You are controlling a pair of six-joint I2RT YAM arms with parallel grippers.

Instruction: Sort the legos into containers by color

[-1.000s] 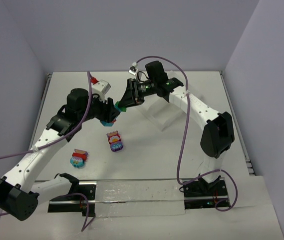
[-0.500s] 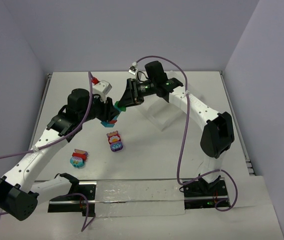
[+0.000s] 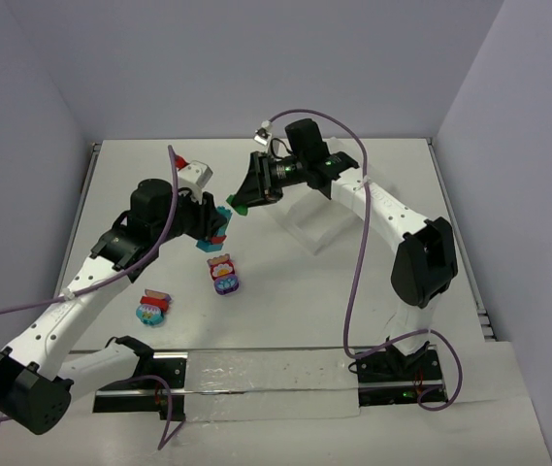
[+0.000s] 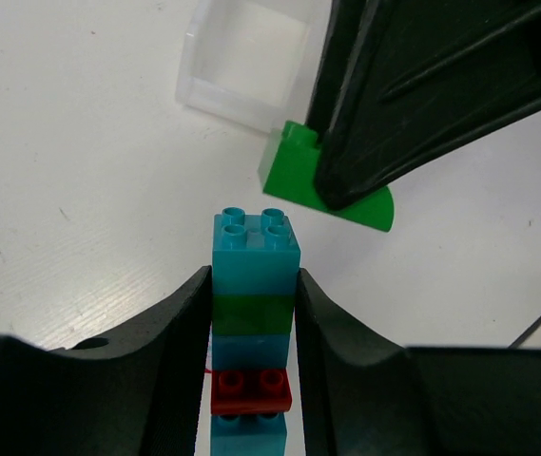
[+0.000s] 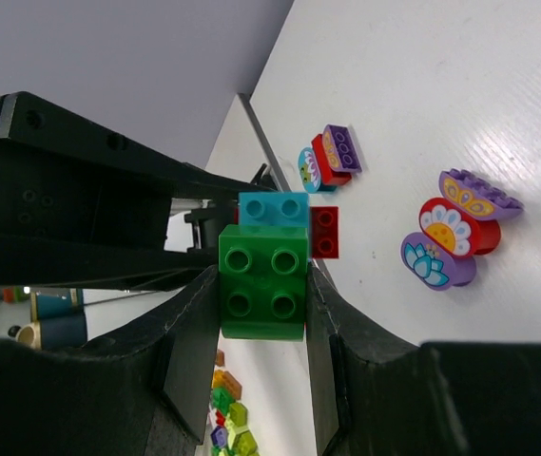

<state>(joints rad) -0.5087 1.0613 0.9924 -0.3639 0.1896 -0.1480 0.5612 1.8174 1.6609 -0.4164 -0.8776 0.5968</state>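
My left gripper (image 3: pixel 215 225) (image 4: pixel 254 285) is shut on a stack of legos (image 4: pixel 256 249): teal, green and teal bricks with a red plate and another teal brick below. It holds the stack above the table. My right gripper (image 3: pixel 240 202) (image 5: pixel 262 285) is shut on a single green brick (image 5: pixel 262 280), which also shows in the left wrist view (image 4: pixel 299 176). The green brick hangs just beyond the stack's teal top, with a small gap between them. The clear tray (image 3: pixel 309 218) (image 4: pixel 241 66) lies behind and right of both grippers.
A purple, red and pink clump (image 3: pixel 223 275) (image 5: pixel 460 228) lies on the table in front of the grippers. A teal, red and purple clump (image 3: pixel 151 309) (image 5: pixel 327 160) lies nearer the left arm. White walls close the table's back and sides.
The green brick has come apart from the stack. My left gripper has drawn the stack down and left, and my right gripper has moved slightly right with the green brick.
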